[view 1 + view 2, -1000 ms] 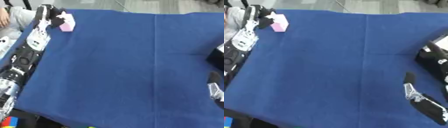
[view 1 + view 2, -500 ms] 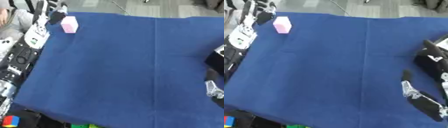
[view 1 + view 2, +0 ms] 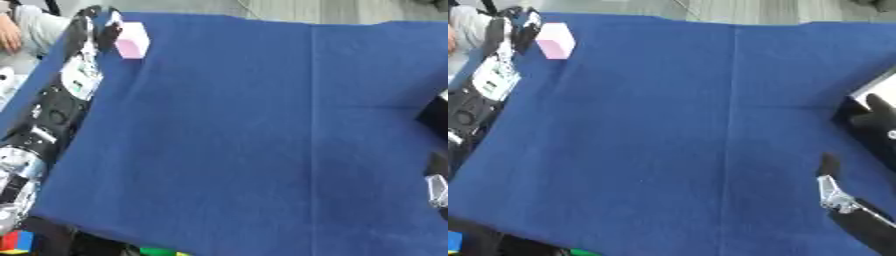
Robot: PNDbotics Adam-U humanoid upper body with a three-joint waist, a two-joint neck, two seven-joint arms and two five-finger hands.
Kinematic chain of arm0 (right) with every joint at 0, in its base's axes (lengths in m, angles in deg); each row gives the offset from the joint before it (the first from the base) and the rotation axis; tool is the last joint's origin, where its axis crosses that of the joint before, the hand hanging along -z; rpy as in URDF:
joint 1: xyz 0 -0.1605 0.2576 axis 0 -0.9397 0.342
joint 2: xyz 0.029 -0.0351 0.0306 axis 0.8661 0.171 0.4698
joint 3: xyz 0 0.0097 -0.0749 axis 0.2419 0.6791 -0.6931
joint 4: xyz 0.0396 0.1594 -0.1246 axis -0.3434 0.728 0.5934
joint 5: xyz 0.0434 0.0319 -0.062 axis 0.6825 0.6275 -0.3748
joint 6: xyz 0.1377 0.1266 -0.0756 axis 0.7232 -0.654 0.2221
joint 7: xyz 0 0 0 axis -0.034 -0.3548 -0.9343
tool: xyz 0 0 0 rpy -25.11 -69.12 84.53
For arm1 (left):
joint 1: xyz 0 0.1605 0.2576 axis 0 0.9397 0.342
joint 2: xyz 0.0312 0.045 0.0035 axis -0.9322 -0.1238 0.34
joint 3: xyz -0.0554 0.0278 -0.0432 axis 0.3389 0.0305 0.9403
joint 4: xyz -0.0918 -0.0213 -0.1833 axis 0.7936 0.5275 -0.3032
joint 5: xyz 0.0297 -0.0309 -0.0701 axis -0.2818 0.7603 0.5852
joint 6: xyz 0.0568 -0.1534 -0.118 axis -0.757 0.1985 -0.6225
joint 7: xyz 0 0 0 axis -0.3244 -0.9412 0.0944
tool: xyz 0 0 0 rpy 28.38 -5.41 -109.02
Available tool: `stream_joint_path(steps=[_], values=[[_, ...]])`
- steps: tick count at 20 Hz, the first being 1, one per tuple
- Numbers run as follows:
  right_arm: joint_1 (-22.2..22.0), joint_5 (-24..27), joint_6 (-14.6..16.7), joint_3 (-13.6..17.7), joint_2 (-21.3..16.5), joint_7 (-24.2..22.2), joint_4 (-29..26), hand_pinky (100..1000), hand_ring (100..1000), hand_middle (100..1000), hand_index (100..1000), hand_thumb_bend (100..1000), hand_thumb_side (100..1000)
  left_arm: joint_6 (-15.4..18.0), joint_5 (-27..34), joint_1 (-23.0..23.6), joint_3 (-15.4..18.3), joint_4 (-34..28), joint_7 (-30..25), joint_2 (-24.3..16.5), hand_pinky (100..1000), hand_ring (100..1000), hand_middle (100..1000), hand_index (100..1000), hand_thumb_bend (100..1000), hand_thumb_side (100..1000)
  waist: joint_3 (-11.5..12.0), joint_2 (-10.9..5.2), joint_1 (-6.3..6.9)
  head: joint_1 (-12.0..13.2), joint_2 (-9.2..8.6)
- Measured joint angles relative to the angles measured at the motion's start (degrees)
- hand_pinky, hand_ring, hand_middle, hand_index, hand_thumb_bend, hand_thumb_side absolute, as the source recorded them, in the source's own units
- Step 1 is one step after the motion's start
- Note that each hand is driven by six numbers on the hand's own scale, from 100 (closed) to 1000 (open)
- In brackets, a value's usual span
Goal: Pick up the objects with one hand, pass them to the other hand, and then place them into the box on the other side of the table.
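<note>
Pickup step: left hand (image 3: 94, 27) is reaching at far-left table edge, fingers partly curled beside pink block (image 3: 132, 41) but not yet gripping, right hand (image 3: 833, 192) idling open near-right; next probably needs closing round block, then handover.

Left hand (image 3: 94, 22): blurred at far-left table edge, finger pose unreadable. Right hand (image 3: 829, 172): mostly cut off by frame edge. Box (image 3: 874, 112): only corner visible.

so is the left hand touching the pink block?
Cannot tell. In the left eye view the left hand sits right against the pink block, but neither view shows contact or a gap plainly.
</note>
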Motion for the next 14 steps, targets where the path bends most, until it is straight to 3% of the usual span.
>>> stream_joint_path(steps=[4,8,11,13,14], values=[[0.29,0.66,0.0,0.01,-0.02,0.52,0.0,826,859,682,973,100,406,0.8,-2.29,-1.06,0.14,2.74,0.87,0.33,779,797,803,914,240,878,-0.84,1.84,-0.07,0.21,-0.43],[0.45,1.15,0.0,0.02,-0.05,0.9,0.0,826,859,681,973,100,405,1.4,-3.03,-1.38,0.4,3.38,1.06,0.6,762,780,784,913,233,800,-1.2,2.58,0.01,0.37,-0.49],[0.45,1.37,0.05,0.02,-0.05,0.98,0.0,826,859,680,973,100,405,1.53,-3.24,-1.46,0.56,3.53,0.87,0.79,718,725,739,895,105,636,-1.23,2.63,0.06,0.42,-0.5],[0.46,1.38,0.04,0.02,-0.06,1.0,0.0,826,859,681,972,100,406,1.54,-3.26,-1.69,0.72,3.69,0.44,0.92,672,668,684,866,100,437,-1.23,2.64,0.11,0.44,-0.5],[0.46,1.38,0.04,0.02,-0.06,1.0,0.0,826,859,681,972,100,406,1.51,-3.25,-1.84,0.73,3.74,0.19,0.94,658,650,665,856,100,392,-1.23,2.64,0.19,0.45,-0.5]])
